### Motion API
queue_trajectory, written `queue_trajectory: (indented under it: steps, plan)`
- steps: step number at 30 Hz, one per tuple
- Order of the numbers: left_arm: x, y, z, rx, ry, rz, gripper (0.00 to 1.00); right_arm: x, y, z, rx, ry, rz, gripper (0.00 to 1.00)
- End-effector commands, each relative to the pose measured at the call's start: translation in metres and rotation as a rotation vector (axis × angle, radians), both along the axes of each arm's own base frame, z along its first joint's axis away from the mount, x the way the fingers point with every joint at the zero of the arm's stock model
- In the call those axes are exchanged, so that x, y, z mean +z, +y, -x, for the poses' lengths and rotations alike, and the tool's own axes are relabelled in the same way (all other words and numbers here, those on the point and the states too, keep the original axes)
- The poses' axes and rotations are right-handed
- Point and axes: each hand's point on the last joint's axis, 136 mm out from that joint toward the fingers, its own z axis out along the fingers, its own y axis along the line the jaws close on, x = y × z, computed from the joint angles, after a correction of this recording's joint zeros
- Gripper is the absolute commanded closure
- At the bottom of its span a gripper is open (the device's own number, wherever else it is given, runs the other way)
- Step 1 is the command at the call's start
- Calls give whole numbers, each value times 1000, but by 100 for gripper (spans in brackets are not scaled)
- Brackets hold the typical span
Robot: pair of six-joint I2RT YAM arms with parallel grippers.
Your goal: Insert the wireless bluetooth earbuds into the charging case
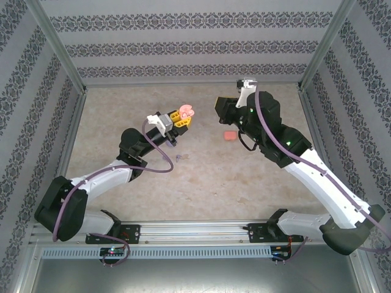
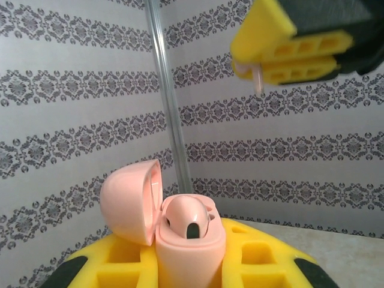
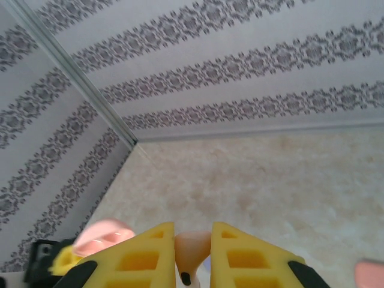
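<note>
My left gripper (image 1: 181, 117) is shut on the body of a pale pink charging case (image 2: 191, 255), held upright with its lid (image 2: 129, 201) swung open to the left. One pale pink earbud (image 2: 187, 217) sits in a socket of the case. My right gripper (image 3: 192, 249) is shut on a second pale pink earbud (image 3: 191, 251), whose stem points back toward the camera. In the left wrist view the right gripper's fingers (image 2: 288, 48) hang above and to the right of the case, apart from it, with the earbud's stem (image 2: 257, 79) poking down. The open case (image 3: 101, 235) lies low and left of the right fingers.
A salmon-pink item (image 1: 230, 135) lies on the beige table (image 1: 201, 177) under the right arm. A tiny purple piece (image 1: 178, 157) lies near the left forearm. Patterned walls and metal posts (image 2: 168, 96) enclose the table.
</note>
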Motion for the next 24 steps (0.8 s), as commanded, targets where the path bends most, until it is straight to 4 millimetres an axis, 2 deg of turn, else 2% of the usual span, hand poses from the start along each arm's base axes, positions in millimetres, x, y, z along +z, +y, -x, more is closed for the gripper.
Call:
queue_trajectory:
  steps: [1,8,14,24]
  plan:
    - [11,-11,0,-53,-11,10,100,18,11,6,69,-61,-5,82]
    - [9,-25,-2,-86,0,3,100,16,26,11,150,-73,-39,82]
    - [8,-31,-2,-108,6,-11,100,4,39,15,216,-70,-38,82]
    - [6,-37,2,-140,13,-23,100,-20,56,9,242,-23,-11,82]
